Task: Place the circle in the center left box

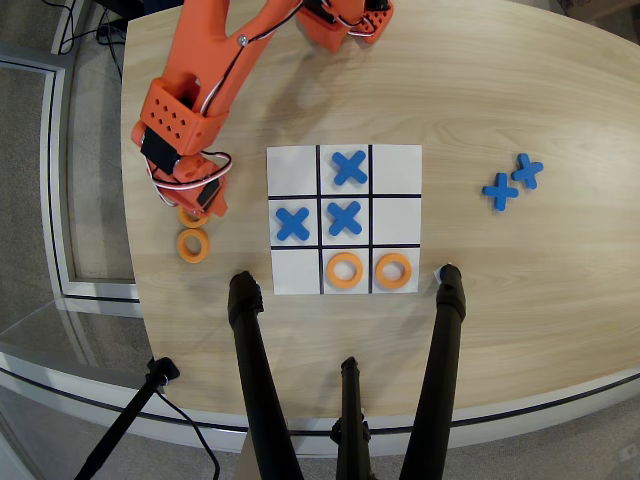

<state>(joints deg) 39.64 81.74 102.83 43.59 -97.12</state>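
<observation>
My orange gripper (pixel 198 200) is down at the table just left of the tic-tac-toe sheet (pixel 296 160). It covers most of one orange circle (pixel 187 215), of which only a lower edge shows. Whether the jaws are shut on this circle I cannot tell. A second orange circle (pixel 193 245) lies free just below it. Two more orange circles (pixel 344 270) (pixel 393 270) lie in the bottom-row middle and right cells. The center left box (pixel 397 220), the middle-row cell in the picture-right column, holds nothing. Blue crosses (pixel 349 167) (pixel 292 223) (pixel 344 217) fill three cells.
Two spare blue crosses (pixel 500 190) (pixel 527 171) lie on the wooden table to the right of the sheet. Black tripod legs (pixel 252 380) (pixel 440 360) (pixel 348 420) rise over the front edge, below the sheet. The arm's base (pixel 345 20) is at the top.
</observation>
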